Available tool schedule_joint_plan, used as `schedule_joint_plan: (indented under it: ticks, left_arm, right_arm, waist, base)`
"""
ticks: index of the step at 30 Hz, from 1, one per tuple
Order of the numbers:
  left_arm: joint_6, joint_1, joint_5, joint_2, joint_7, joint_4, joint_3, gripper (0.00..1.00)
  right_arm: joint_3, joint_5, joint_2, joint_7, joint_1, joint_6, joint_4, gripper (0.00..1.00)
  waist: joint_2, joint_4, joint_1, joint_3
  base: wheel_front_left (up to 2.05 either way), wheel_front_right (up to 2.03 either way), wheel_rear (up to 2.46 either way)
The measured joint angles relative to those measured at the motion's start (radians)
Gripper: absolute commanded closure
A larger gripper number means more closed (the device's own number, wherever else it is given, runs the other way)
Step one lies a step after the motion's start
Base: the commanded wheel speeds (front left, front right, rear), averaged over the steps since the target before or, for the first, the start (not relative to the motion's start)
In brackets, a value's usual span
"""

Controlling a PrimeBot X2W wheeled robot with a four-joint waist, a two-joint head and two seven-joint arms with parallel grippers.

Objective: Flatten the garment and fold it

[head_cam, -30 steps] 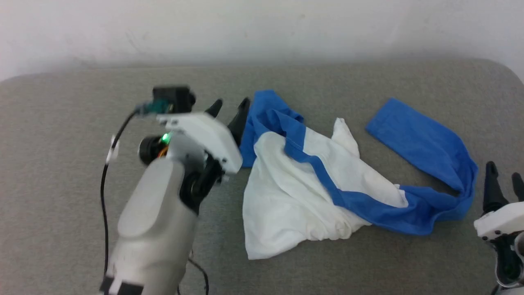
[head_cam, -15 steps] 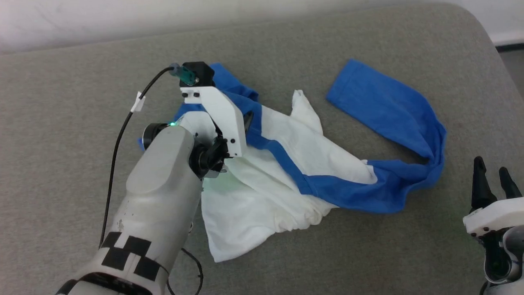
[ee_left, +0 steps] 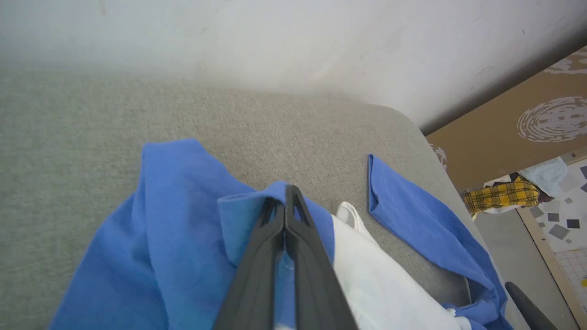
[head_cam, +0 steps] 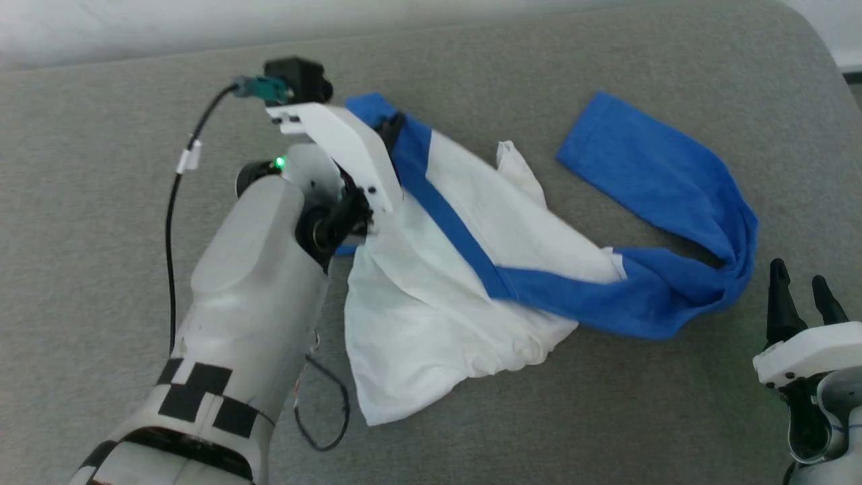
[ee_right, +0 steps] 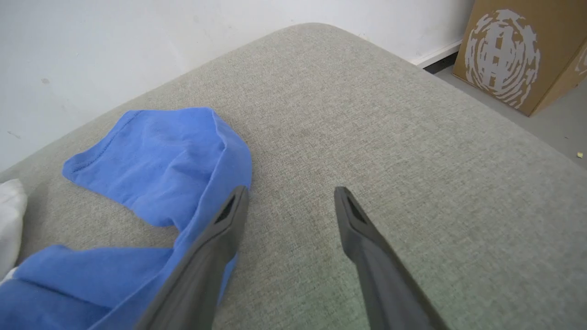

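Finding: the left gripper [ee_left: 285, 206], whose jaws stood wide apart beside the cloth a second ago, now has them pinched together on a fold of the far-left blue sleeve [ee_left: 183, 220] of the garment [head_cam: 438, 283]. The garment lies crumpled mid-way across the grey padded surface [head_cam: 101, 202], its other sleeve [head_cam: 660, 168] trailing twisted to the right. The right gripper [head_cam: 799, 279] waits just beside that twist, jaws wide and holding nothing. Assessment: one anchor is secured, flattening has barely begun, and a second grip seems needed.

Grey fabric cushion [head_cam: 606, 417] against a white wall [ee_right: 137, 36], printed cardboard box [ee_right: 518, 50] and yellow plaid cloth [ee_left: 502, 196] beyond it.
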Motion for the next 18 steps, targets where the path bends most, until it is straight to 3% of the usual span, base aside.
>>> schedule_joint_plan:
  ticks: [6,11,13,18]
  left_arm:
    - [-0.016,-0.037,-0.052,0.007,-0.125,-0.099,0.056,1.0]
    - [-0.02,-0.005,-0.081,0.051,-0.175,-0.279,0.103,1.0]
    - [0.002,0.068,-0.1,0.075,-0.176,-0.368,0.133,1.0]
    - [0.141,0.435,-0.131,0.14,-0.157,-0.566,0.207,1.0]
  right_arm:
    - [-0.013,-0.025,-0.001,0.002,0.014,0.0,0.004,0.0]
    - [-0.01,-0.032,0.0,0.012,0.043,0.0,0.011,0.0]
    - [-0.003,-0.031,-0.001,0.013,0.053,0.0,0.017,0.0]
    - [0.029,-0.017,0.0,0.012,0.07,0.0,0.036,0.0]
  waist:
    - [0.0,0.065,-0.0001,-0.046]
    - [0.0,0.137,-0.0002,-0.096]
    - [0.0,0.168,-0.0002,-0.116]
    - [-0.0001,0.245,-0.0002,-0.163]
  base:
    - [0.0,0.0,0.0]
    - [0.0,0.0,0.0]
    - [0.0,0.0,0.0]
    - [0.0,0.0,0.0]
